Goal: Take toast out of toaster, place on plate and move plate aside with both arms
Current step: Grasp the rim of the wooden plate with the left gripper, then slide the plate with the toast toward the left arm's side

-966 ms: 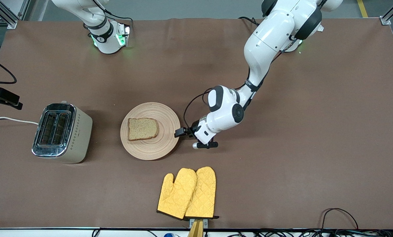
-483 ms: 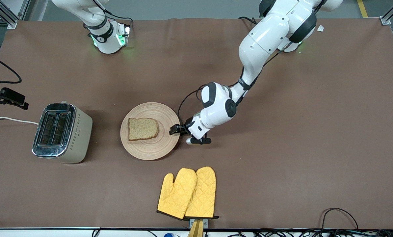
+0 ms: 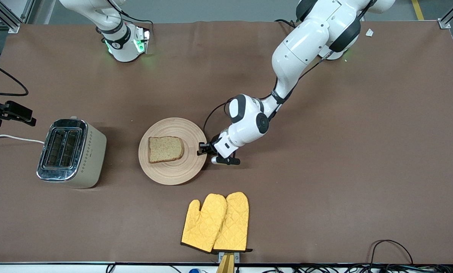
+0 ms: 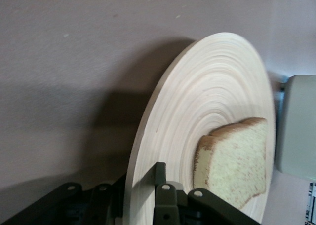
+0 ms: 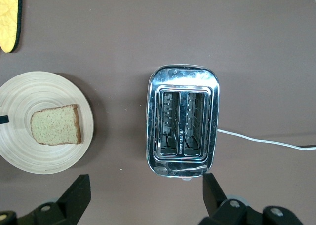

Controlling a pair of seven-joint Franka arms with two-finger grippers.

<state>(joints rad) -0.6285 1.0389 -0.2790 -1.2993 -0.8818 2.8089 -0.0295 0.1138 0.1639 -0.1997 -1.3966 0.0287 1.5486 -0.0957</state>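
The plate (image 3: 173, 170) lies on the brown table with the toast (image 3: 165, 149) flat on it. My left gripper (image 3: 202, 148) is low at the plate's rim on the left arm's side. In the left wrist view, the left gripper (image 4: 140, 178) has one finger on top of the plate (image 4: 207, 101) and one under its rim, shut on it, close to the toast (image 4: 237, 161). My right gripper (image 3: 10, 113) hangs high near the toaster at the right arm's end. The right gripper (image 5: 145, 205) is open and empty there.
A steel toaster (image 3: 71, 151) with empty slots stands beside the plate toward the right arm's end; it also shows in the right wrist view (image 5: 182, 120). Two yellow oven mitts (image 3: 217, 222) lie nearer the front camera. The toaster's white cord (image 3: 14, 138) runs off the table.
My left gripper has moved in from beside the plate onto its rim, and the toast and plate have shifted slightly. The right gripper has barely drifted.
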